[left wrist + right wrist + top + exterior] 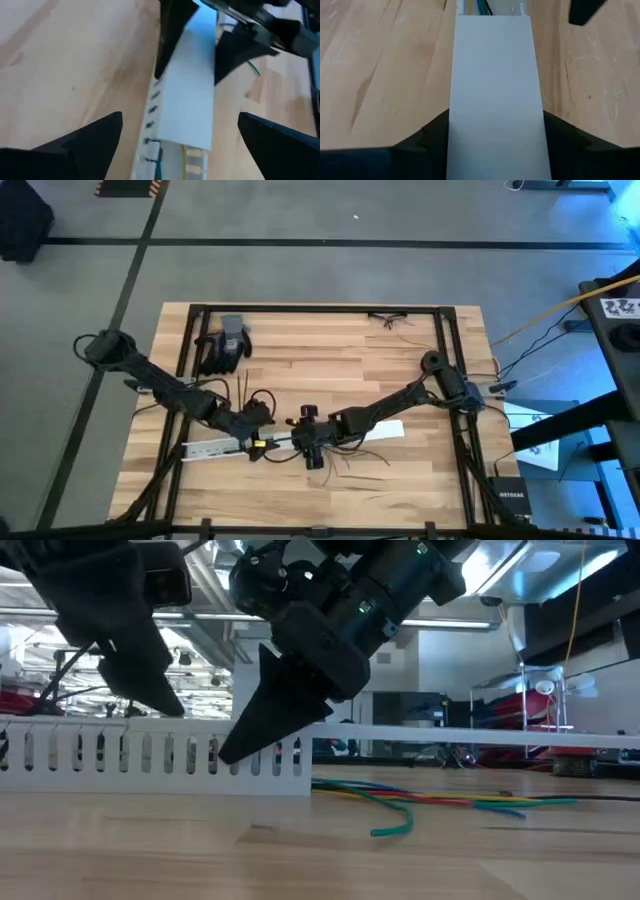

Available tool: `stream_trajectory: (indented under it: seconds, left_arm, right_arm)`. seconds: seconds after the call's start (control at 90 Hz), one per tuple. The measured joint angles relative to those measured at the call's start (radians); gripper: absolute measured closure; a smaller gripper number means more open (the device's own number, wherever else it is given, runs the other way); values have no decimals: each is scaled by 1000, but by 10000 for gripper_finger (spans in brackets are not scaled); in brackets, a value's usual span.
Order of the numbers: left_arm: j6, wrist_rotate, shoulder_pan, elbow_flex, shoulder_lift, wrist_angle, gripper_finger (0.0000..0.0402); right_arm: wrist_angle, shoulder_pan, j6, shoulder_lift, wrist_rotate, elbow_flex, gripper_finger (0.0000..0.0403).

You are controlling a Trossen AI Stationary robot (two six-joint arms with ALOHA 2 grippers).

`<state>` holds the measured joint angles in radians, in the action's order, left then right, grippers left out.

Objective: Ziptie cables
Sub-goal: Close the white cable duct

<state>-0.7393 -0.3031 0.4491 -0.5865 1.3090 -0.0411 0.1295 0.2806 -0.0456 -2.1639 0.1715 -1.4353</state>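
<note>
Right wrist view shows the right gripper (495, 135) clamped across a flat white cover (495, 75) near the table's (330, 340) middle; the left gripper (177, 135) stands wide open. The cables (440, 802) lie partly inside the slotted duct (150, 755): light, limp, likely slippery, best pinched mid-bundle.

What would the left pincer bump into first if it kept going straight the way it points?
Probably the right pincer, which grips the flat white cover strip just ahead. The left pincer is open astride the strip; depth is unclear.
</note>
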Motion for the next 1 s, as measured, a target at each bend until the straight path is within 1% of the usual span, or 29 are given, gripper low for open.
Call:
stream_trajectory:
  seconds: [0.133,0.2,0.311,0.4,0.467,0.633,0.878,1.0]
  left_arm:
    - [23,1,-16,0,0,39,11]
    - [83,10,-2,-5,0,27,11]
    - [141,23,46,-52,0,-82,11]
    - [116,22,74,-81,-1,-231,11]
    - [78,18,97,-82,-1,-279,11]
    - [36,7,146,-56,7,-265,11]
    - [9,-2,151,-13,66,-248,11]
    - [23,-43,151,-12,73,-223,13]
  right_arm:
    - [0,0,0,0,0,0,175]
    - [0,0,0,0,0,0,175]
    - [0,0,0,0,0,0,175]
    - [0,0,2,0,0,0,175]
    - [0,0,2,0,0,0,175]
    - [-7,-11,11,0,-6,0,175]
    - [-8,-21,1,0,-7,0,175]
    - [-11,-21,0,0,-6,0,175]
